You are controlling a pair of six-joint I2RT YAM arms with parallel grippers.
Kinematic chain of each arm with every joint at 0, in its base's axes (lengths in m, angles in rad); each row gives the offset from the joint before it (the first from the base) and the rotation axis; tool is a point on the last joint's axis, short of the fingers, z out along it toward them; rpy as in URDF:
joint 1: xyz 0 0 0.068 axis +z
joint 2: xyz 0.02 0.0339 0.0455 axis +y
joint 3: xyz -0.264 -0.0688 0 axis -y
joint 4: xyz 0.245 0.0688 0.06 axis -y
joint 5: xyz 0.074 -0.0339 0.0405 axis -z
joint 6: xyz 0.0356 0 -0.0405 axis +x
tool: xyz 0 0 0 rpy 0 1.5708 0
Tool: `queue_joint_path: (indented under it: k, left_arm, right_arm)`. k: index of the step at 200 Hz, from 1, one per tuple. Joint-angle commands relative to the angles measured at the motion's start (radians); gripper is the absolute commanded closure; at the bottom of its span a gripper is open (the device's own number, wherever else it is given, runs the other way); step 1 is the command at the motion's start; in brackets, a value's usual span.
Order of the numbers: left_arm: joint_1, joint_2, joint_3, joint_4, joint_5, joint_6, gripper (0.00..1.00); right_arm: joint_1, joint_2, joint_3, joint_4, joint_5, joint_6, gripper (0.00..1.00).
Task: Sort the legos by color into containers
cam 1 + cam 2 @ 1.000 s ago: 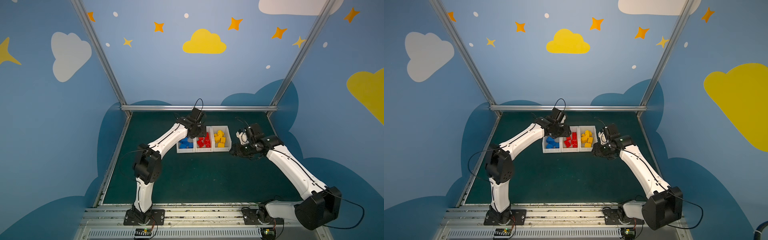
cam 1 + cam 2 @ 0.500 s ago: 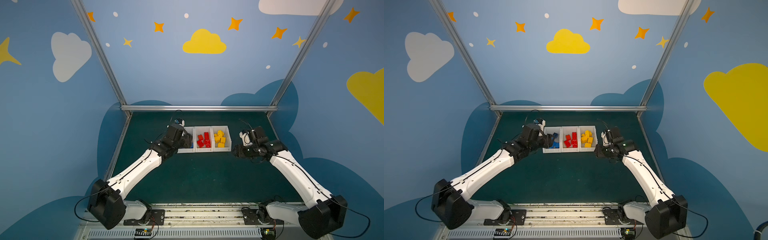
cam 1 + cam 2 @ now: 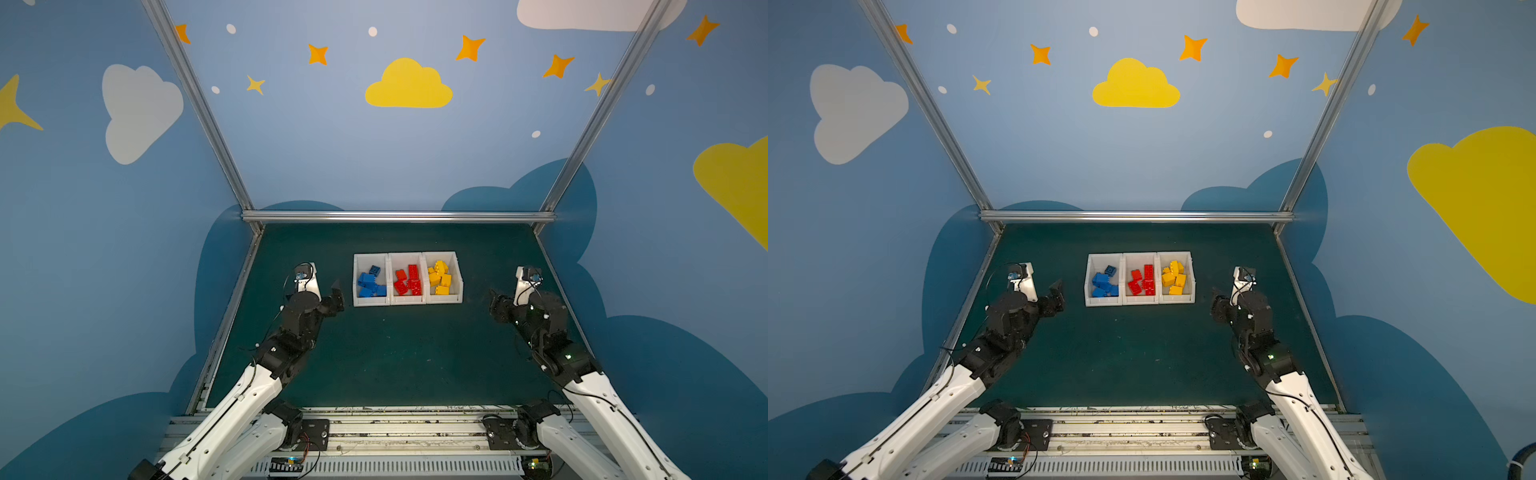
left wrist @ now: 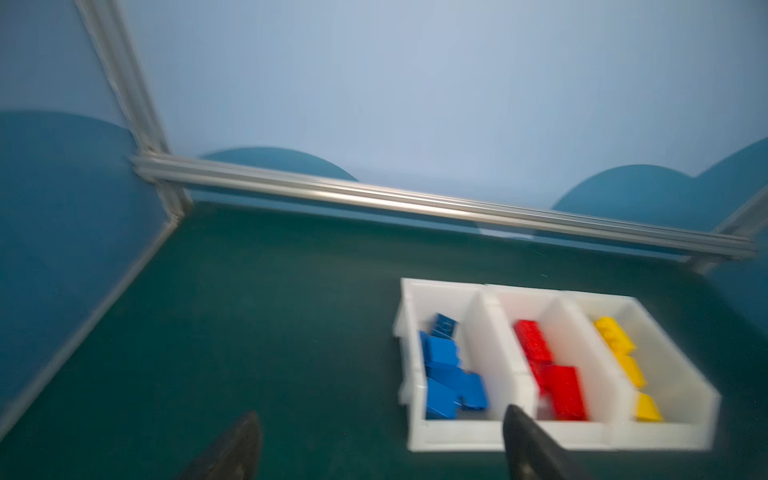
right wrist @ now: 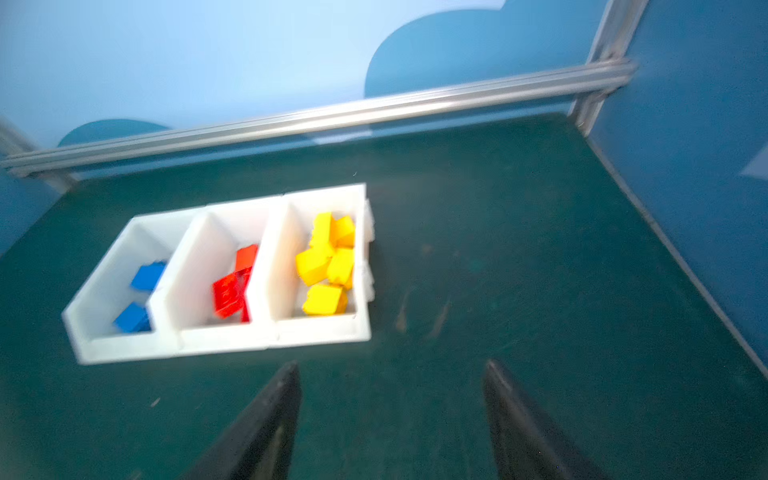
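Observation:
Three white containers stand side by side at the back middle of the green mat. The left one holds several blue legos, the middle one several red legos, the right one several yellow legos. My left gripper hovers left of the blue container, open and empty; the left wrist view shows its spread fingers in front of that container's near corner. My right gripper is right of the yellow container, open and empty.
An aluminium rail runs along the back of the mat, with slanted posts and blue walls on both sides. Bare green mat lies between the containers and the arm bases at the front.
My left arm has drawn back from over the containers to their left, and its jaws have opened wide. My right arm has pulled back to the right and opened further.

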Motion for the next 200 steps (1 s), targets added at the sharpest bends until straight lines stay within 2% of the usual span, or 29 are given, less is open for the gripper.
queue_joint_path:
  k: [1,20,41,53,77,79,81,84,91,104,109,117,125,135,143,149,166,187,200]
  left_arm:
    - [0.092,0.050,-0.091,0.191,-0.101,0.115,0.00]
    - [0.185,0.129,-0.105,0.215,-0.032,0.121,0.00]
    - [0.237,0.256,-0.164,0.406,-0.029,0.137,0.00]
    - [0.254,0.347,-0.176,0.488,-0.032,0.146,0.00]
    - [0.266,0.539,-0.131,0.546,-0.009,0.188,0.00]
    - [0.266,0.549,-0.120,0.539,-0.003,0.192,0.00]
    - [0.266,0.558,-0.108,0.526,0.006,0.198,0.00]
    - [0.265,0.568,-0.091,0.509,0.026,0.215,0.00]
    - [0.270,0.590,-0.066,0.498,0.076,0.264,0.00]
    - [0.276,0.653,-0.069,0.602,0.121,0.312,0.00]
    - [0.287,0.681,-0.074,0.641,0.127,0.297,0.00]
    - [0.308,0.716,-0.084,0.713,0.155,0.282,0.00]
    - [0.335,0.708,-0.073,0.662,0.209,0.266,0.00]
    - [0.371,0.689,-0.060,0.603,0.289,0.259,0.00]
    - [0.400,0.692,-0.086,0.654,0.355,0.245,0.00]
    - [0.409,0.700,-0.117,0.707,0.389,0.252,0.00]
    - [0.403,0.763,-0.173,0.900,0.369,0.237,0.00]
    - [0.408,0.710,-0.130,0.725,0.395,0.257,0.00]
    - [0.410,0.722,-0.139,0.766,0.387,0.238,0.00]
  right_arm:
    - [-0.099,0.059,-0.025,0.240,0.084,-0.099,0.23]
    - [-0.176,0.152,-0.031,0.261,-0.038,-0.121,0.12]
    - [-0.214,0.257,-0.061,0.296,-0.046,-0.107,0.10]
    - [-0.235,0.327,-0.102,0.375,-0.049,-0.104,0.10]
    - [-0.261,0.485,-0.154,0.531,-0.086,-0.073,0.10]
    - [-0.262,0.501,-0.155,0.541,-0.091,-0.073,0.10]
    - [-0.264,0.516,-0.155,0.562,-0.096,-0.092,0.04]
    - [-0.266,0.538,-0.155,0.590,-0.095,-0.106,0.02]
    - [-0.265,0.566,-0.141,0.601,-0.092,-0.108,0.01]
    - [-0.302,0.644,-0.125,0.616,-0.141,-0.052,0.02]
    - [-0.307,0.682,-0.137,0.676,-0.177,-0.062,0.01]
    - [-0.302,0.729,-0.146,0.768,-0.275,-0.182,0.01]
    - [-0.295,0.738,-0.148,0.785,-0.291,-0.215,0.01]
    - [-0.295,0.716,-0.128,0.714,-0.270,-0.151,0.01]
    - [-0.299,0.698,-0.091,0.603,-0.253,-0.104,0.01]
    - [-0.300,0.706,-0.093,0.620,-0.252,-0.109,0.01]
    - [-0.301,0.706,-0.087,0.609,-0.251,-0.104,0.01]
    - [-0.300,0.707,-0.087,0.610,-0.250,-0.104,0.01]
    - [-0.300,0.707,-0.087,0.609,-0.248,-0.104,0.01]
